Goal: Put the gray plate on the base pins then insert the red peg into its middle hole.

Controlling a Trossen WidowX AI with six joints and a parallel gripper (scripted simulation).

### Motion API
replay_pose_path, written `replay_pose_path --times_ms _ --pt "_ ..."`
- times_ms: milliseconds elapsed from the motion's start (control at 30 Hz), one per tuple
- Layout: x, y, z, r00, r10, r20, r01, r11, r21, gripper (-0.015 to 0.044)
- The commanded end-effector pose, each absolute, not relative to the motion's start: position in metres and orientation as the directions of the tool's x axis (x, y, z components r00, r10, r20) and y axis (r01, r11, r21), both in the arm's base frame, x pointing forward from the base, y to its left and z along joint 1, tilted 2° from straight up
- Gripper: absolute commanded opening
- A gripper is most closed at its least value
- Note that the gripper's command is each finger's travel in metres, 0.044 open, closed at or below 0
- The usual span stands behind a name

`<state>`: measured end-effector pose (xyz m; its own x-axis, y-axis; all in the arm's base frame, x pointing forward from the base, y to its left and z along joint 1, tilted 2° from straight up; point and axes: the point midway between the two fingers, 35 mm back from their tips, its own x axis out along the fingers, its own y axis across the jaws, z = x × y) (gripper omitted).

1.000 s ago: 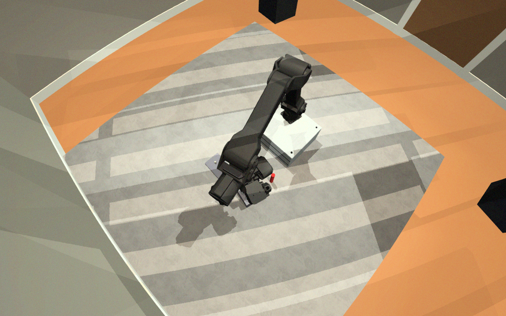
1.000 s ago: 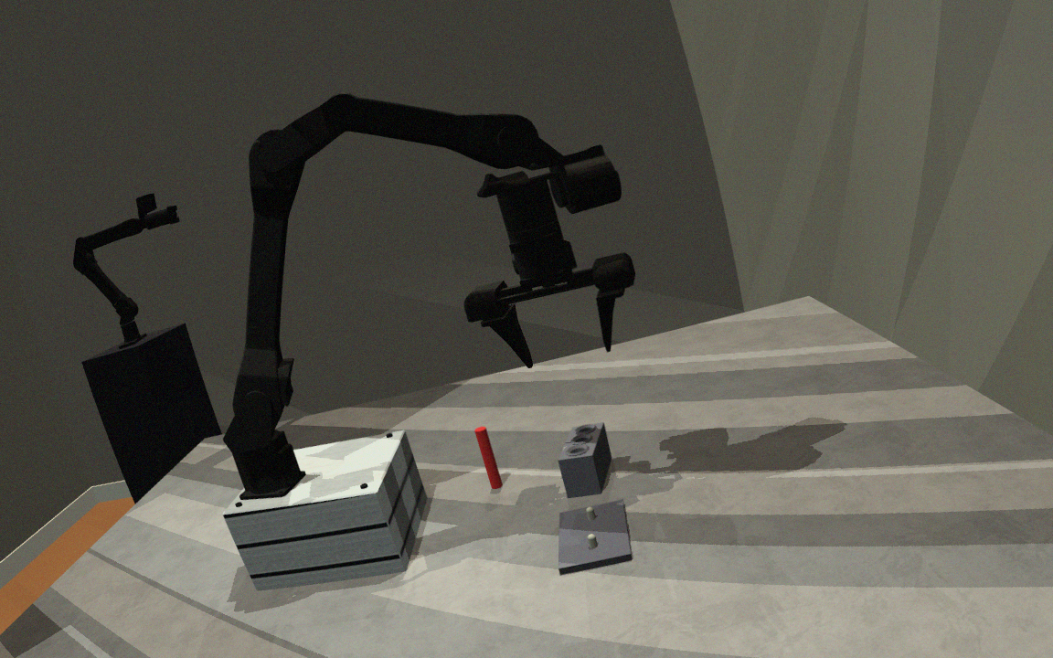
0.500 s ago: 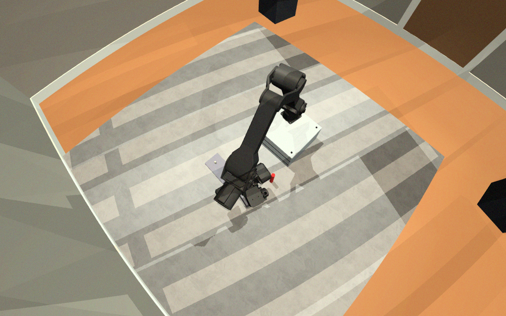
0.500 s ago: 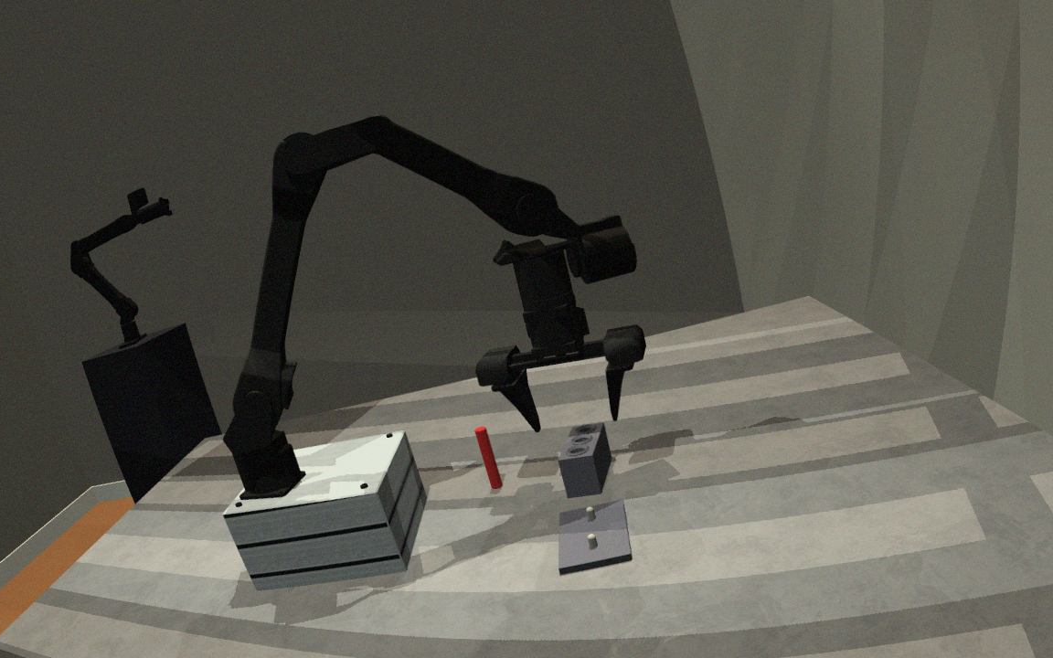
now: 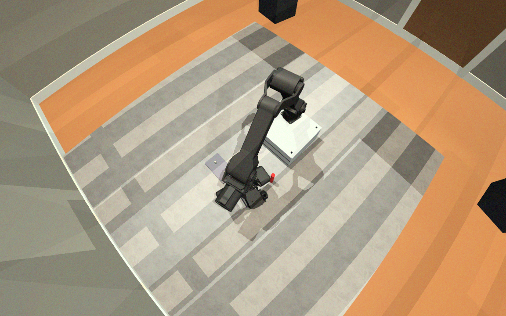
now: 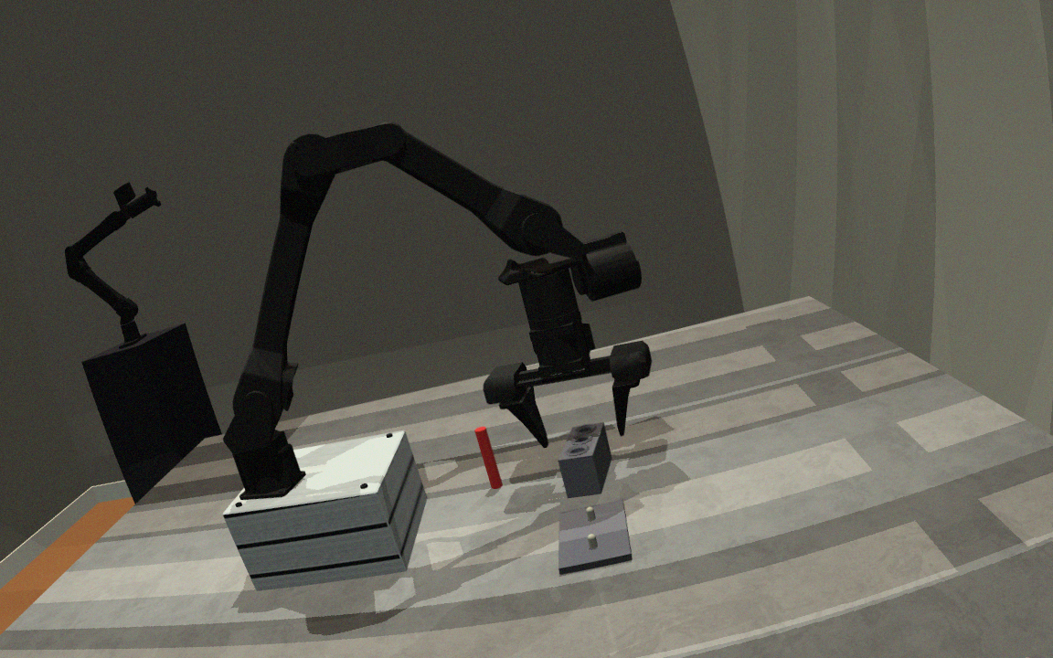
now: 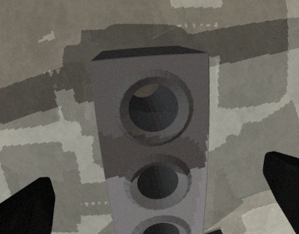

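Observation:
The gray plate (image 6: 582, 475) (image 7: 107, 75) is a thick block with three round holes in its upper face. It stands off the base, just behind it in the exterior view; in the top view the arm hides it. The base (image 5: 217, 170) (image 6: 609, 554) lies flat with two bare upright pins. The red peg (image 5: 272, 177) (image 6: 488, 458) stands upright, left of the plate in the exterior view. My gripper (image 6: 583, 440) (image 7: 162, 177) is open and empty, pointing down over the plate. Its fingers are spread to either side of the plate, with the tips near the height of its top.
The arm is mounted on a white layered box (image 5: 294, 139) (image 6: 325, 527), with the peg between that box and the plate. A black pedestal (image 6: 150, 408) with a second arm stands behind at the left in the exterior view.

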<state>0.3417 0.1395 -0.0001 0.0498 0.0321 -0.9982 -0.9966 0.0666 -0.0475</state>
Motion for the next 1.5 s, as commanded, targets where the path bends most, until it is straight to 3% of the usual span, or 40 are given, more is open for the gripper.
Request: replay_pose_path --times_ms 0,800,1167,1467 --pt "0.341 0.139 -0.007 0.048 0.026 -0.998 -0.996 0.071 -0.046 0.044" --pt "0.341 0.139 -0.043 0.048 0.026 -0.998 -0.996 0.071 -0.046 0.044" --pt "0.341 0.139 -0.043 0.048 0.026 -0.998 -0.996 0.071 -0.046 0.0151" --pt "0.341 0.139 -0.043 0.048 0.026 -0.998 -0.996 0.071 -0.046 0.0091"
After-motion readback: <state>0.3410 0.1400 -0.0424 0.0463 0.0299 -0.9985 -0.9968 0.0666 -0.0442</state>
